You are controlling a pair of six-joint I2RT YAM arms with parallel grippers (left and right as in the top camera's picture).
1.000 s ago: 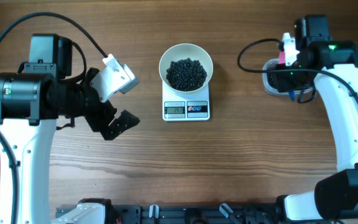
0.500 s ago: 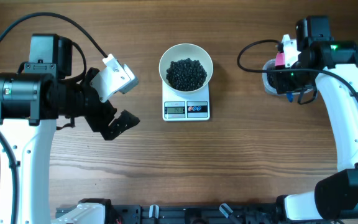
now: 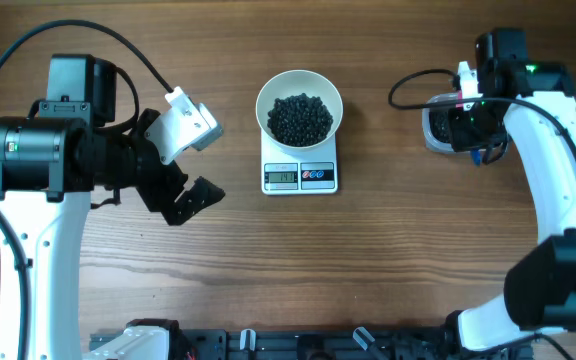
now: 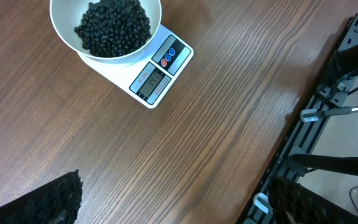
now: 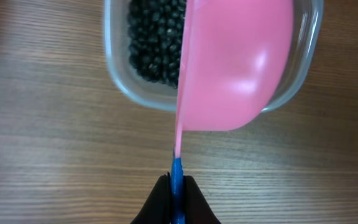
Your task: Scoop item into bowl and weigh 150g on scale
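Found right claw (image 5: 177, 198) shut tight on the blue handle (image 5: 176, 171) of a pink scoop (image 5: 235, 68), both fingers pressed in with the handle pinched between them. Noted the handle running straight ahead from the claw, seen edge-on as a thin line. Recorded the scoop's cup just ahead of the claw and to its right, lying over the right part of a clear tub (image 5: 114, 68). Saw black beads (image 5: 154, 37) in the tub, ahead of the claw and to its left, not covered by the scoop. Could not tell whether the scoop touches the beads or carries any. Noted wooden worktop (image 5: 55, 155) beneath the claw and on both sides of it.

Found left claw (image 4: 176, 190) spread wide and gripping nothing, its dark fingertips (image 4: 55, 199) far to either side with only worktop between them. Recorded the scale (image 4: 122, 73) well ahead of this claw and to its left, flat on the worktop, with display (image 4: 152, 81) and red and blue buttons (image 4: 169, 54) along the edge nearer the claw. Could not read the digits. Noted the white bowl (image 3: 299, 80) seated upright on the scale beyond the display, with more black beads (image 4: 112, 28) heaped inside. Confirmed from overhead the bowl and scale between the two claws, well apart from each.
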